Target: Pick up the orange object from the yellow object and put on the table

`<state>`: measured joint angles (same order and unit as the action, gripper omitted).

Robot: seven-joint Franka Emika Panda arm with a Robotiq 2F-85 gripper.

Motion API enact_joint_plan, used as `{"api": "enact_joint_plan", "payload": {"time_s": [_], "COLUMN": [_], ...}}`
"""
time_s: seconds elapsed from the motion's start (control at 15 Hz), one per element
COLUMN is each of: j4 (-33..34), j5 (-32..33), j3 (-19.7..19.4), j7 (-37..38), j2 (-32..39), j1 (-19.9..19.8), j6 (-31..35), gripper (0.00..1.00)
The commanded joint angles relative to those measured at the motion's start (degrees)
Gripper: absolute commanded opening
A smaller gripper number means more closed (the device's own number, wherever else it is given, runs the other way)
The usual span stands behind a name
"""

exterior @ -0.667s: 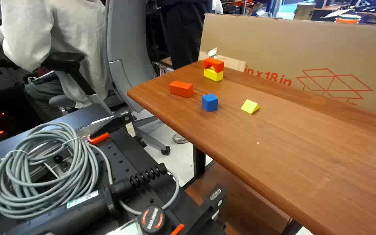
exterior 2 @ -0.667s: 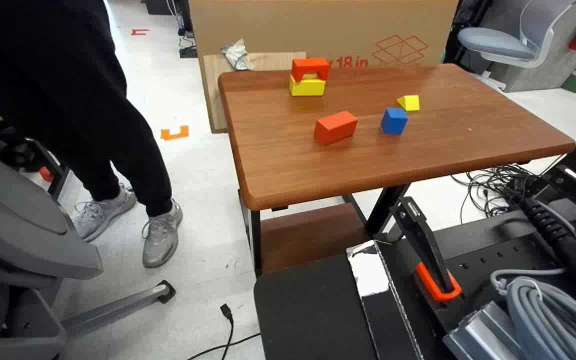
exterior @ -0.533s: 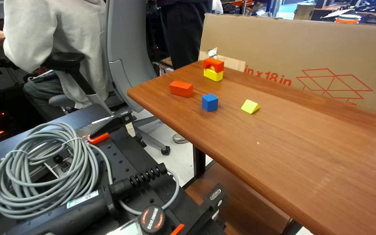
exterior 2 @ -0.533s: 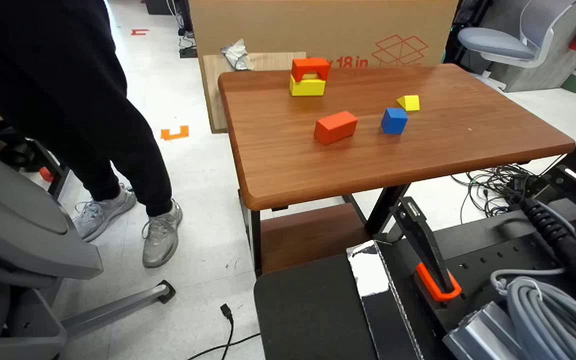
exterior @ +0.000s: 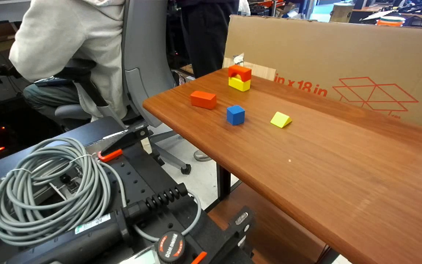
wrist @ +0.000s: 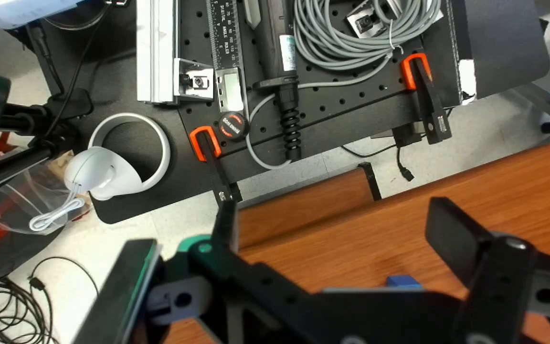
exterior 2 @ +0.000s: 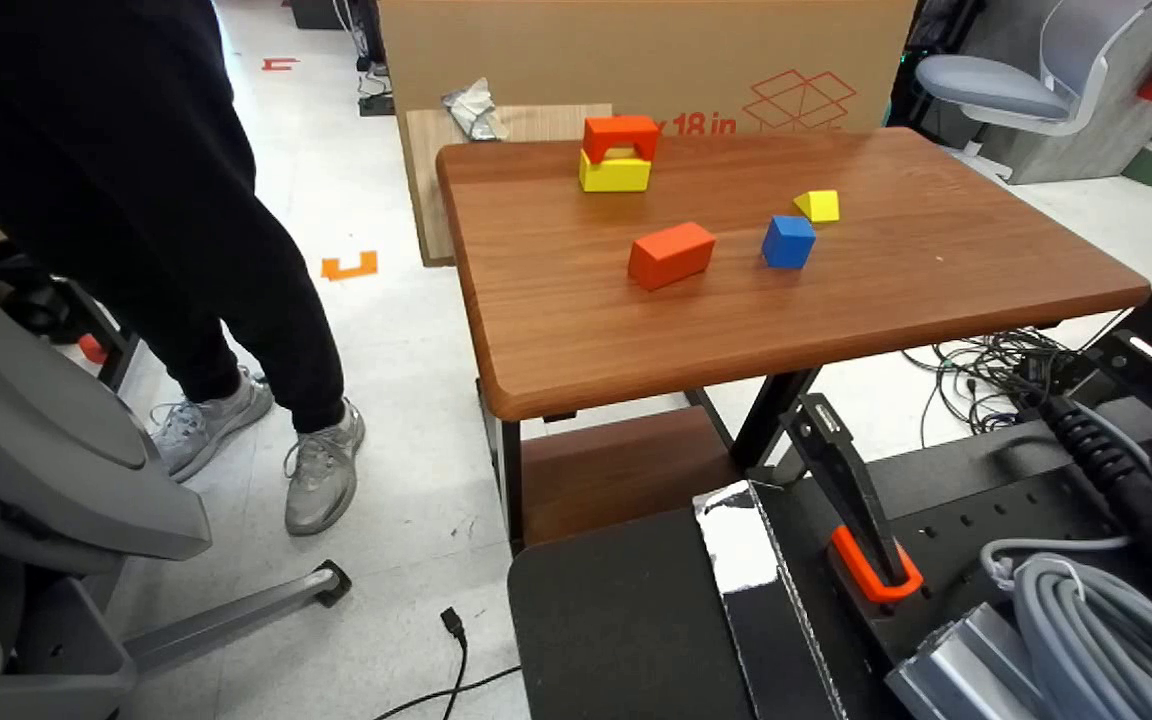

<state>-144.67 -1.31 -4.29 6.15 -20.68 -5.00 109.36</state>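
Note:
The orange object (exterior: 243, 70), a red-orange block with an arched cut-out, rests on top of the yellow object (exterior: 239, 85), a bright yellow block. The same stack of orange object (exterior 2: 621, 129) over yellow object (exterior 2: 615, 178) stands near the far left corner of the reddish-brown table (exterior 2: 836, 310). In the wrist view my gripper (wrist: 334, 222) has its fingers wide apart with nothing between them. Part of the table (wrist: 332, 239) shows beyond the fingers. The stack is out of view there. The gripper is not visible in the exterior views.
A blue cube (exterior: 235, 115), a long orange-red block (exterior: 203, 99) and a yellow wedge (exterior: 280, 120) lie on the table. The blue cube is partly visible in the wrist view (wrist: 403, 281). A cardboard sheet (exterior: 306, 55) stands behind the table.
The blocks have not moved. In the exterior views the seated person in grey has shifted and the grey chair has turned slightly.

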Motion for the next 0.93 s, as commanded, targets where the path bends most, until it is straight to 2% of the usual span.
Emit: {"api": "enact_joint_plan", "payload": {"time_s": [0.0,0.2,0.47,0.67,0.87], "j4": [0.1,0.0,1.6,3.8,7.1], "j5": [-0.1,-0.4,-1.3,-5.0,-3.9], "j3": [0.2,0.7,3.3,5.0,7.5], "j7": [-0.1,0.4,4.3,6.9,9.3], "j2": [0.0,0.0,2.7,8.4,16.1], "j1": [-0.2,0.2,1.6,3.4,5.2], "j6": [-0.2,0.3,3.2,13.2,24.1], "gripper": [1.00,1.00,1.00,1.00,1.00]}}
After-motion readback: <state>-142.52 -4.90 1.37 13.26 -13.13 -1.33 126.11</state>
